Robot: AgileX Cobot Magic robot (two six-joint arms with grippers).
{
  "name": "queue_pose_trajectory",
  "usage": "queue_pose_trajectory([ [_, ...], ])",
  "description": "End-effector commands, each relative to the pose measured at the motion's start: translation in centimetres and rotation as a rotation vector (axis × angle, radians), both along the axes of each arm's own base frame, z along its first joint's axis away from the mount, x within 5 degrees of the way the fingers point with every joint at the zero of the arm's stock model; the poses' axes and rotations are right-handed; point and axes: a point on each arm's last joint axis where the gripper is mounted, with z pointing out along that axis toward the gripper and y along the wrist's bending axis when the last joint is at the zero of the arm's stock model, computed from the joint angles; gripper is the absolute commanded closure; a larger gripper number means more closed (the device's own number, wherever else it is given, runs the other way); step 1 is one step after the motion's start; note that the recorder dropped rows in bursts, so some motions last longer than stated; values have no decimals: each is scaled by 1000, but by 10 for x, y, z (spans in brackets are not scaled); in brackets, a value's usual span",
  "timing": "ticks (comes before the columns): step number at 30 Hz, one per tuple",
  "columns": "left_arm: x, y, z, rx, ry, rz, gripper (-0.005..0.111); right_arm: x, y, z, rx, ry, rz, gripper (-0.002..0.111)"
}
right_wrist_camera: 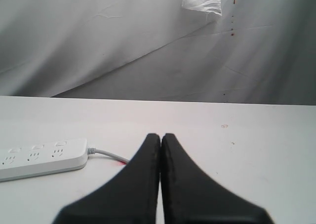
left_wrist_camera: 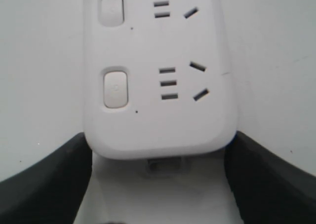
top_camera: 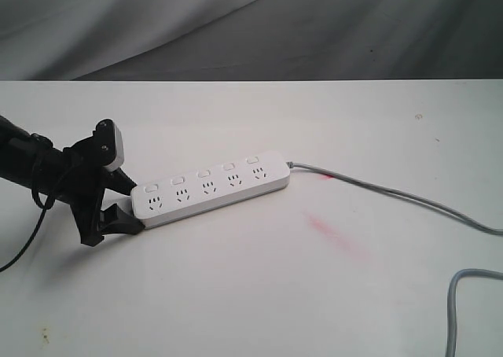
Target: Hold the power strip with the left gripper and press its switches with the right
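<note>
White table (top_camera: 236, 294), faint pink smear (top_camera: 338, 235) on it, creased grey backdrop (top_camera: 236, 27) behind

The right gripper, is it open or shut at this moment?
Shut. In the right wrist view the right gripper shows its two black fingers pressed together with no gap, nothing between them; the power strip lies apart.

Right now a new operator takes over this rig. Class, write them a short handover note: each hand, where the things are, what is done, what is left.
Left hand: closed on the power strip at the end away from its cord, by the look of it.
Right hand: shut, empty, above the table, well clear of the strip.
Strip: flat on the table, switches facing up.
Done: the hold.
Left: bring the right hand over and press the switches; none is touched now.
</note>
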Motion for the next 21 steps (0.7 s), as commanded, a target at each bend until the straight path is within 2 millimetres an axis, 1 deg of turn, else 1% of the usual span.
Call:
queue_pose_trajectory([
  [1,1,0,0,17,-9,-4,47,0,-1,0,-7,-15,-8,108],
  [11,1,0,0,15,-10,-1,46,0,-1,0,-7,-15,-8,108],
  [13,1,0,0,18,-12,2,34,0,-1,0,-7,-15,-8,108],
  [14,1,0,0,18,-12,2,24,0,-1,0,-7,-15,-8,108],
  [15,1,0,0,18,-12,2,11,0,-1,0,-7,-15,-8,108],
  [16,1,0,0,18,-12,2,4,0,-1,0,-7,-15,-8,108],
  [17,1,0,1,15,-9,8,2,0,-1,0,-7,-15,-8,108],
  [19,1,0,7,10,-14,22,2,0,-1,0,-7,-15,-8,108],
  [20,2,0,12,11,-28,24,2,0,-1,0,-7,-15,-8,108],
  [21,2,0,25,9,-57,33,2,0,-1,0,-7,-15,-8,108],
])
